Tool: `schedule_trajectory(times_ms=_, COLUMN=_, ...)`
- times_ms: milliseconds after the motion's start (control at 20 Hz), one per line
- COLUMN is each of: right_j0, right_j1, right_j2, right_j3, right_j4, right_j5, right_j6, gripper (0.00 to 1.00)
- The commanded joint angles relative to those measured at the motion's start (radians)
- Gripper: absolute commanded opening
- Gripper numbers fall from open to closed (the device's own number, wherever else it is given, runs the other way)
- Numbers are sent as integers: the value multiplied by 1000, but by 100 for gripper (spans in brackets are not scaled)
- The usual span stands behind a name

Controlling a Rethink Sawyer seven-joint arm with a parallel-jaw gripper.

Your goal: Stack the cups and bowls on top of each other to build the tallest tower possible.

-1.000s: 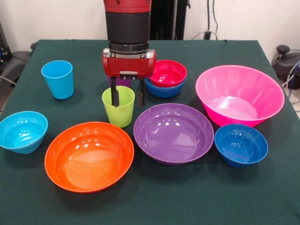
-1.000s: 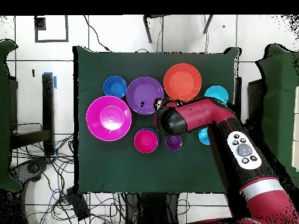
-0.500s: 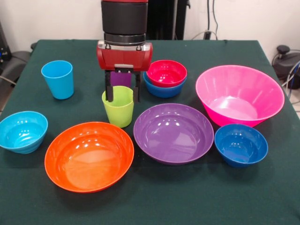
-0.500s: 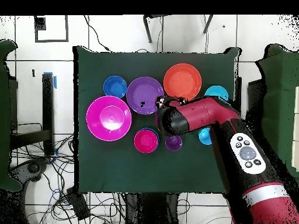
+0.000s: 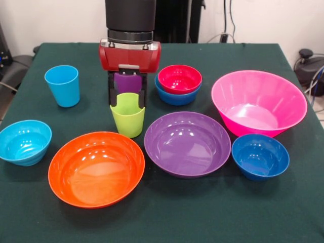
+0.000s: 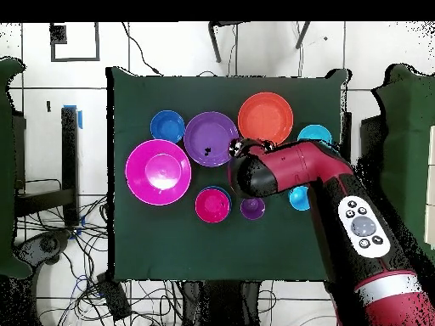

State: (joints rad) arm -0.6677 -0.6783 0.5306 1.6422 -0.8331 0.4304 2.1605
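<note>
My gripper point(image 5: 127, 104) is open and low over the lime green cup point(image 5: 127, 119), with one finger on each side of its rim. The cup stands upright on the table. The purple cup point(image 5: 126, 82) stands just behind it, partly hidden by the gripper; it also shows in the overhead view point(image 6: 252, 207). The light blue cup point(image 5: 62, 85) is at the left. The red bowl point(image 5: 179, 78) sits nested in a blue bowl point(image 5: 177, 97). The arm point(image 6: 289, 170) hides the lime cup in the overhead view.
The wide orange bowl point(image 5: 96, 168) and wide purple bowl point(image 5: 187, 143) lie in front of the lime cup. The big pink bowl point(image 5: 258, 101) and dark blue bowl point(image 5: 260, 156) are at the right. The cyan bowl point(image 5: 24, 142) is at the left.
The gripper has shifted left, from having one finger inside the lime cup to standing astride its rim. The cups and bowls have not moved.
</note>
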Motion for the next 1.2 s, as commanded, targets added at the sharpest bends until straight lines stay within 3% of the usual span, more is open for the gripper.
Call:
schedule_trajectory(times_ms=50, right_j0=44, right_j1=32, right_j2=-63, right_j3=44, right_j4=-24, right_j5=-28, right_j6=27, gripper=100)
schedule_trajectory(times_ms=550, right_j0=98, right_j1=37, right_j2=-122, right_j3=73, right_j4=-4, right_j5=-76, right_j6=115, gripper=100)
schedule_trajectory(times_ms=1200, right_j0=113, right_j1=43, right_j2=-153, right_j3=69, right_j4=41, right_j5=-101, right_j6=73, gripper=100)
